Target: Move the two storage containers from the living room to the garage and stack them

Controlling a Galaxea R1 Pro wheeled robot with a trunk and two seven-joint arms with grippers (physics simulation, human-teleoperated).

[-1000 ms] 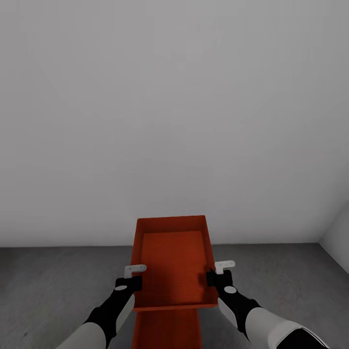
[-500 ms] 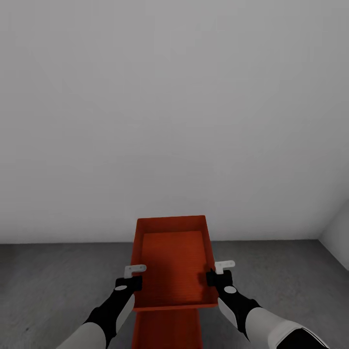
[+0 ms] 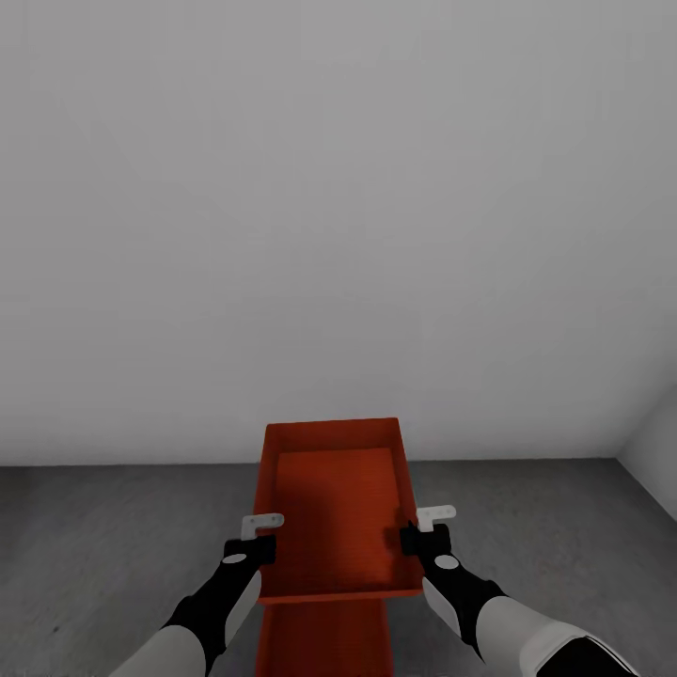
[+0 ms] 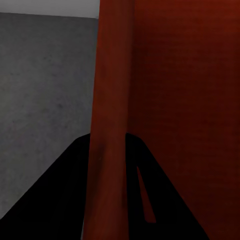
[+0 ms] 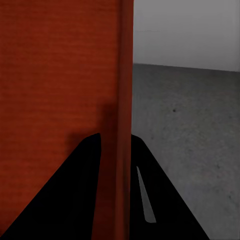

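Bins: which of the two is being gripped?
The upper bin, with the left gripper and right gripper each clamped on a side wall. The lower bin shows beneath it, ungripped.

you are facing the corner of a bare, unfurnished room, the kind a garage is. a plain white wall [image 3: 338, 216] fills most of what is ahead and meets a second white wall [image 3: 653, 451] at the right. below lies a rough, dark grey, concrete-like floor [image 3: 113, 536].
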